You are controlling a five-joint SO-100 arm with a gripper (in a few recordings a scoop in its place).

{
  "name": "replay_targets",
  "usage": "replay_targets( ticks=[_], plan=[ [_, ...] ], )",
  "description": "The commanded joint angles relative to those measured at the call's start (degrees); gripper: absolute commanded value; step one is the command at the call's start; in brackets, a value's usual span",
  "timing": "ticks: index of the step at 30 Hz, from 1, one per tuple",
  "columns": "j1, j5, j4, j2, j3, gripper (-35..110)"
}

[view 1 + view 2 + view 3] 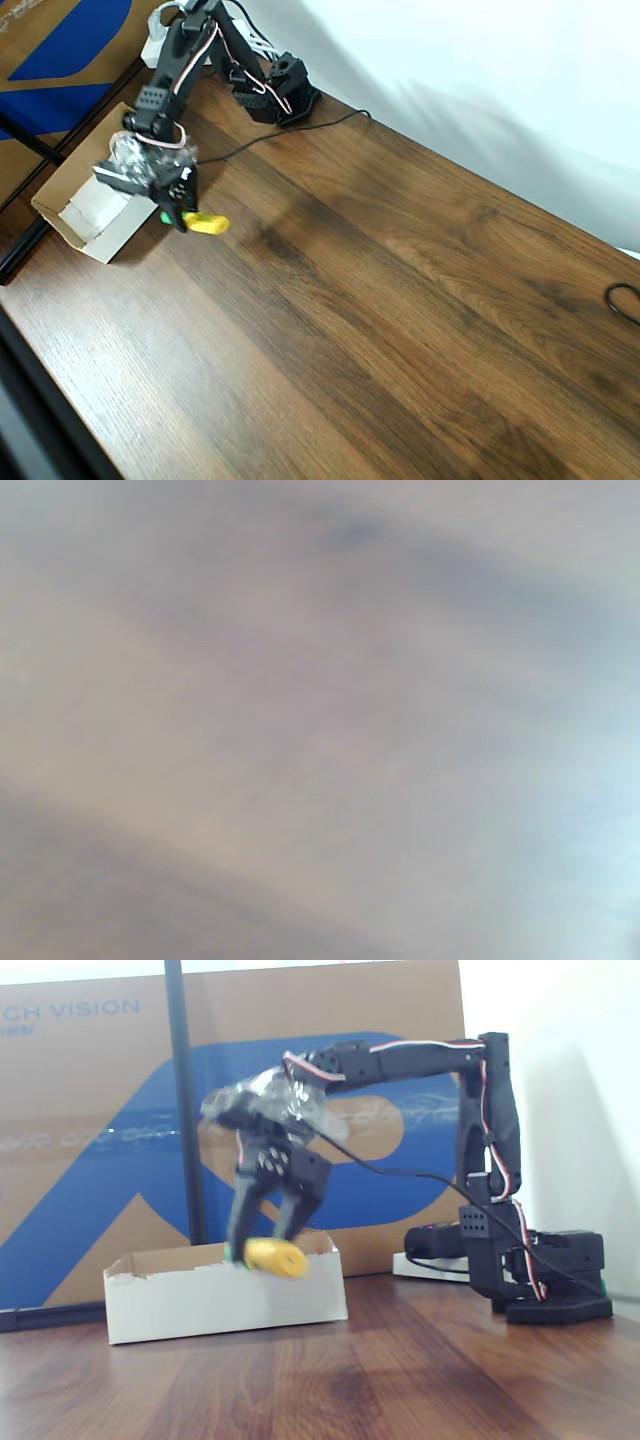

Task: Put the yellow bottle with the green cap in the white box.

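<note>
My gripper (180, 213) (262, 1243) is shut on the yellow bottle (208, 224) (280, 1258). The bottle lies sideways in the jaws, its green cap (163, 215) pointing toward the white box (75, 222) (200, 1305). In the overhead view it hangs at the box's right end, its yellow body out over the wooden table. From the fixed view the bottle sits about level with the box's rim. Motion blur smears the gripper there, and the wrist view is a grey blur with nothing readable.
Big brown cardboard with blue print (100, 1110) (60, 40) stands right behind the box, with a black pole (185, 1110) in front of it. The arm's base (285, 95) (545, 1280) is at the table's back. A black cable (625, 300) lies at the right edge.
</note>
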Motion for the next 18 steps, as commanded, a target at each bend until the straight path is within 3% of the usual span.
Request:
replay_targets(
  ticks=[1,18],
  plan=[
    [2.20,0.09,-0.70,7.38,-0.53,0],
    [16.35,4.31,-1.67,16.96,-1.85,0]
  ],
)
